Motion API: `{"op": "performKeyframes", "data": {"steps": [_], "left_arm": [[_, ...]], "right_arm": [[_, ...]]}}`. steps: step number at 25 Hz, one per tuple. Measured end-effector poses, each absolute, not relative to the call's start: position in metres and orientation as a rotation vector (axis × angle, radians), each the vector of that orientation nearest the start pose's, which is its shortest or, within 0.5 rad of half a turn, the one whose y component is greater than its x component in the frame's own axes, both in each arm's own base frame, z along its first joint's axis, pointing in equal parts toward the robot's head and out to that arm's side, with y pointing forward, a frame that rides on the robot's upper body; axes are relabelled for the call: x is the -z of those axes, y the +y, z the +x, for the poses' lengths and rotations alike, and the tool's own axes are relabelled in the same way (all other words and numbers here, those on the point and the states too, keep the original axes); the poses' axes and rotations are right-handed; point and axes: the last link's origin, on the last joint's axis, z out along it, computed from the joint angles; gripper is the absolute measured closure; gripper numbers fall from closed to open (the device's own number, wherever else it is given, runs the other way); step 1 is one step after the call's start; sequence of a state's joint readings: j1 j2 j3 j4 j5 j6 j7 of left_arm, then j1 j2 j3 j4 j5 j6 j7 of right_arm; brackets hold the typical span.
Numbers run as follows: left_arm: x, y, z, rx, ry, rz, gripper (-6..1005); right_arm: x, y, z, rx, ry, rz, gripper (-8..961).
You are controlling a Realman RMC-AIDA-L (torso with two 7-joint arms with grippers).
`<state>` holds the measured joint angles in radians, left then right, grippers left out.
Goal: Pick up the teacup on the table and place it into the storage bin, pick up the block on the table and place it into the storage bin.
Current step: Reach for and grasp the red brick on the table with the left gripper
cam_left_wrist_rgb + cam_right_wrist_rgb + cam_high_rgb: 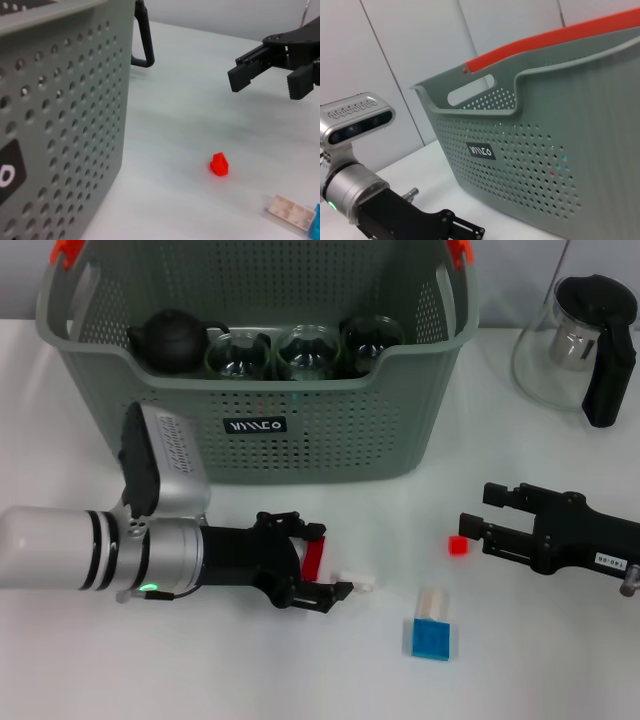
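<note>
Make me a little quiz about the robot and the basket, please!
1. True or false: the left hand has a red block between its fingers.
2. Which small loose thing lies nearest the right hand? A) a white piece B) a red cube C) a blue block
3. Fill in: inside the storage bin, next to the glass cups, sits a dark ____.

Key:
1. True.
2. B, the red cube; the blue block and white piece lie farther off.
3. Teapot.
</note>
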<state>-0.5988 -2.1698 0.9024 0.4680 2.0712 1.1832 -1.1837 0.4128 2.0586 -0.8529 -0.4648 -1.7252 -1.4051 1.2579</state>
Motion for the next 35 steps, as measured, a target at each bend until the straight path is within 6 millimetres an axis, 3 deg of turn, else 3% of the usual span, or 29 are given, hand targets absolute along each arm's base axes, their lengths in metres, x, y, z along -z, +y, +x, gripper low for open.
{"op": "performKeyframes", "data": {"steps": [16,18,20,35], "left_arm": [[0.074,0.311,-0.28,0.349,-0.533,-2.81,115],[0.074,0.309,-0.282,0.333,-0.557,-2.819,115],[0.077,0.306,-0.284,0.307,-0.578,-2.836,180],[0.088,0.301,-0.272,0.335,-0.584,-2.91,185]], "right_arm": [[0.025,0.305,0.298,-0.782,0.8,-2.552,240],[0.025,0.305,0.299,-0.78,0.801,-2.55,240],[0.025,0.305,0.299,-0.779,0.802,-2.549,240],[0.024,0.306,0.299,-0.774,0.8,-2.547,242]]}}
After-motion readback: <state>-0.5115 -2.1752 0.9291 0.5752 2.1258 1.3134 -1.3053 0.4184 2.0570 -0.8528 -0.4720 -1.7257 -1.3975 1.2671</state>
